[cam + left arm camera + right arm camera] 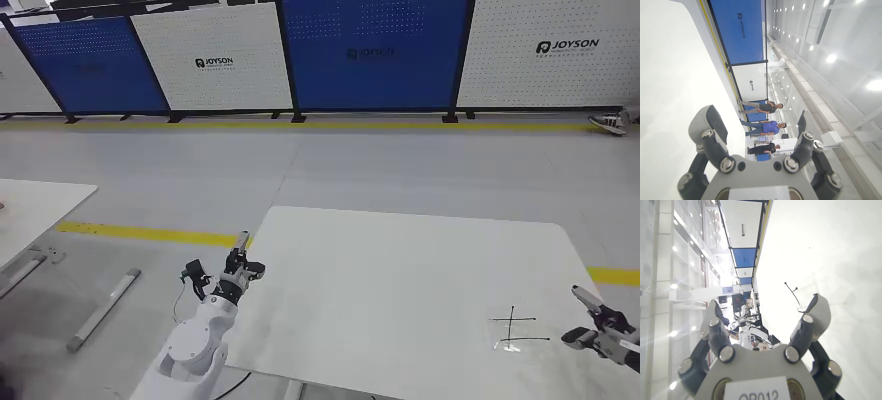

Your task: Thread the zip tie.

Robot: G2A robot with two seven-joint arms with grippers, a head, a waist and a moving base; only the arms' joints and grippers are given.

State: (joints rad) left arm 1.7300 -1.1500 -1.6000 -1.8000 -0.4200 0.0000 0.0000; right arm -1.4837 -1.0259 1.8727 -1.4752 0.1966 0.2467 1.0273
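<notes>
Right gripper (764, 303), jaws spread and empty, hangs just outboard of the thin black plastic zip ties (512, 321) crossed on the white table (400, 270); left gripper (756, 113), also spread, is well apart, so the right arm is nearer.

Thin black plastic zip ties (512, 320) show dark against the plain white rectangular bench (400, 290) near the right end effector (765, 300). It and the left end effector (756, 113) are pale grey metal with black pads (715, 121) and silver screws.
</notes>
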